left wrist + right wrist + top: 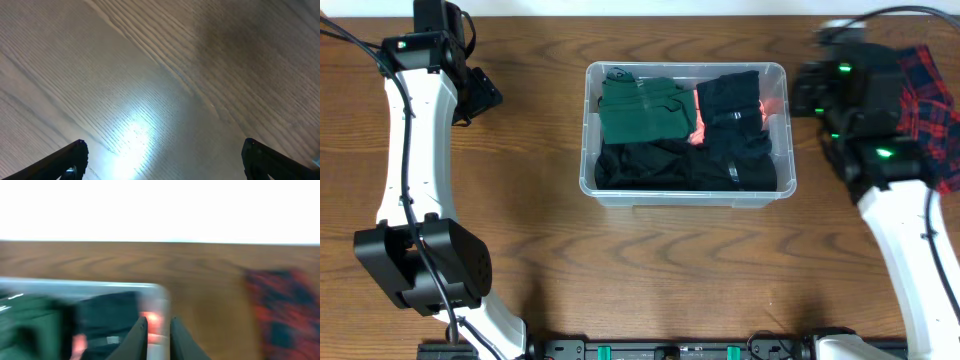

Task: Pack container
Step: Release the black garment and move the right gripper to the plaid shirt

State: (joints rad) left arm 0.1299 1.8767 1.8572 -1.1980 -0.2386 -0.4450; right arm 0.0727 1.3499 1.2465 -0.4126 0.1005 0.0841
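On my left wrist feed, the left fingers (70, 159) are spread wide apart with nothing between them. Only bare wood grain of the counter (150, 75) shows under them, with a bright glare patch between the tips. From overhead, they sit well apart from the container (687, 66), off beyond its left wall.

My right wrist feed is blurred. The right fingers (137, 340) are drawn close together with just a thin slit between the tips, and I see nothing caught in it. The near corner of the container (100, 284) lies just ahead of these fingers and to their left. A red-and-navy plaid cloth (280, 305) lies on the counter ahead and to their right.

The container stands in the middle of the counter. It holds a folded green garment (640, 108), black clothing (680, 165) along the front and right, and an orange patch (698, 135) showing between them. The plaid cloth (932, 110) lies outside it, past its right wall.
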